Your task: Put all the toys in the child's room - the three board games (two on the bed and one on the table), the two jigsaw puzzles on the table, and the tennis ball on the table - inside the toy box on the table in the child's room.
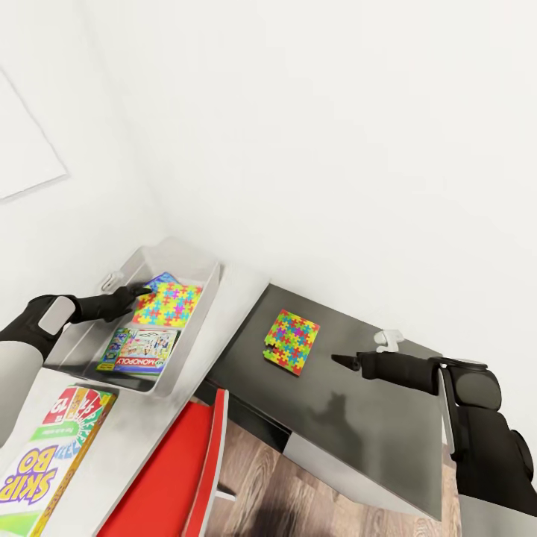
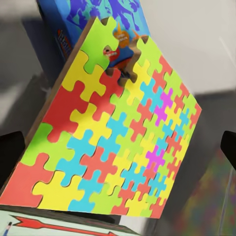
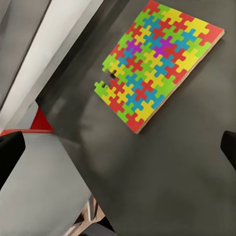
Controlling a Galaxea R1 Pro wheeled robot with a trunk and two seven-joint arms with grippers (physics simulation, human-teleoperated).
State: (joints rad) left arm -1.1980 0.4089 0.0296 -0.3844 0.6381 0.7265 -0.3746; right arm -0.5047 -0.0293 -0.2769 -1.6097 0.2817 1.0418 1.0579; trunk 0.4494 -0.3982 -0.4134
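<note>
- Left gripper [image 1: 143, 292] of mine hangs over the far end of the toy box [image 1: 195, 262], fingers apart and gripping nothing; in the left wrist view the two dark fingertips stand wide at either edge with a jigsaw puzzle [image 2: 110, 135] between them, lying free.
- That puzzle [image 1: 168, 304] is inside the bin, leaning on a blue game box [image 2: 98, 19] at the far end, so I count it as done.
- A Monopoly box [image 1: 140, 349] also lies flat in the bin, nearer me. With the blue box, that looks like two board games in.
- Right gripper [image 1: 341, 361] hovers above the dark surface beside the white table [image 1: 186, 418], fingers spread and empty, pointing towards the second jigsaw puzzle [image 1: 291, 342], which lies flat there, well apart from the bin.
- A Skip-Bo box [image 1: 46, 464] sits on the white table top just short of the bin, still outside it.
- Left to do, as I judge it: the second puzzle, the Skip-Bo box and the tennis ball.
</note>
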